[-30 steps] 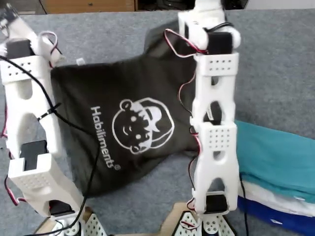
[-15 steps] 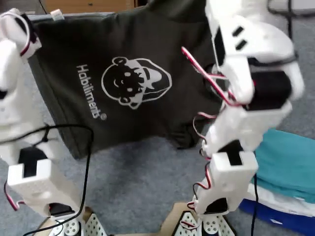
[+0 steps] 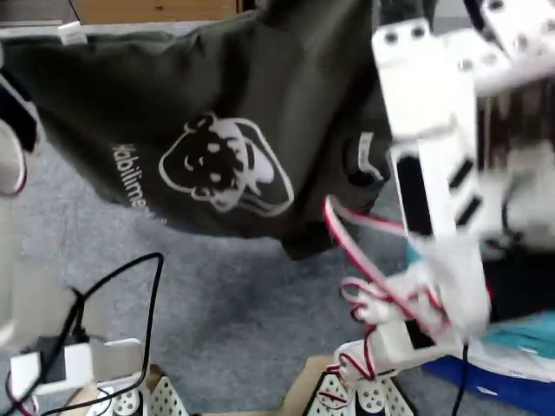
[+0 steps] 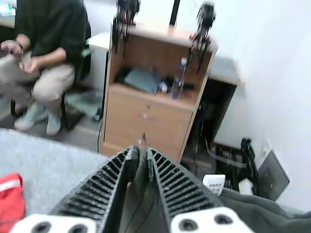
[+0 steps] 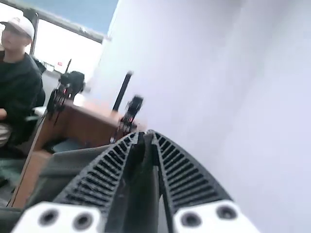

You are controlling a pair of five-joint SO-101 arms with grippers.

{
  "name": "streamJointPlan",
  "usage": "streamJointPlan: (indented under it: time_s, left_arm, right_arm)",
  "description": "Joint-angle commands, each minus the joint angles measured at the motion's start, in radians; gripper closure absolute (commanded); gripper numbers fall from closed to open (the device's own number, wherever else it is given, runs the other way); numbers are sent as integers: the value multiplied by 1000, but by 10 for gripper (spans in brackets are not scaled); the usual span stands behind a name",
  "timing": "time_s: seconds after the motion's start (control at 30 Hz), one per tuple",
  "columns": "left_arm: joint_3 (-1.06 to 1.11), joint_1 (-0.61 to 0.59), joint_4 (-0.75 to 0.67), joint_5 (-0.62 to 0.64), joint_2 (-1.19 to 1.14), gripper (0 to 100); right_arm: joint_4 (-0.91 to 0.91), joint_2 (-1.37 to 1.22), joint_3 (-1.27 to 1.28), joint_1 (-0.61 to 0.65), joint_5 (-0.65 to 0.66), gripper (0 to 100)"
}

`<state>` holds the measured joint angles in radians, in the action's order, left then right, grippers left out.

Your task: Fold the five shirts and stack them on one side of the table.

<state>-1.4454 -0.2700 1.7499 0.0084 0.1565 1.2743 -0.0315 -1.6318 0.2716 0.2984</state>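
Aloft, left gripper (image 4: 138,151), right gripper (image 5: 145,137) each clenched on dark shirt (image 3: 173,95) over grey table (image 3: 225,299); wooden cabinet (image 4: 150,116) behind

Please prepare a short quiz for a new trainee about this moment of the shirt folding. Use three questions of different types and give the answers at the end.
1. True or false: the dark shirt is lying spread out flat.
2. Multiple choice: what is clamped in the left gripper? A) nothing B) dark fabric C) a cup
3. Short answer: what colour is the print on the dark shirt?

Key: 1 false, it hangs lifted; 2 B; 3 white.
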Motion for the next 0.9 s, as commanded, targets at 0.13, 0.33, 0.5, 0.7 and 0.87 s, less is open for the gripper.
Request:
streamJointPlan:
  time_s: [0.13,0.33,0.5,0.7,0.87]
  left_arm:
    - [-18,-9,9,-9,157,981]
    - [-18,-9,9,-69,185,981]
    - [-23,-9,9,-78,188,981]
    - [77,-8,9,-75,263,981]
    - [399,-8,9,-77,352,981]
  right_arm:
    - [-186,124,-18,-45,31,995]
    - [-189,133,-18,-73,29,995]
    - [-152,165,-18,-73,31,995]
    - [-61,196,-18,-68,29,995]
    - [-11,194,-1,-67,-8,995]
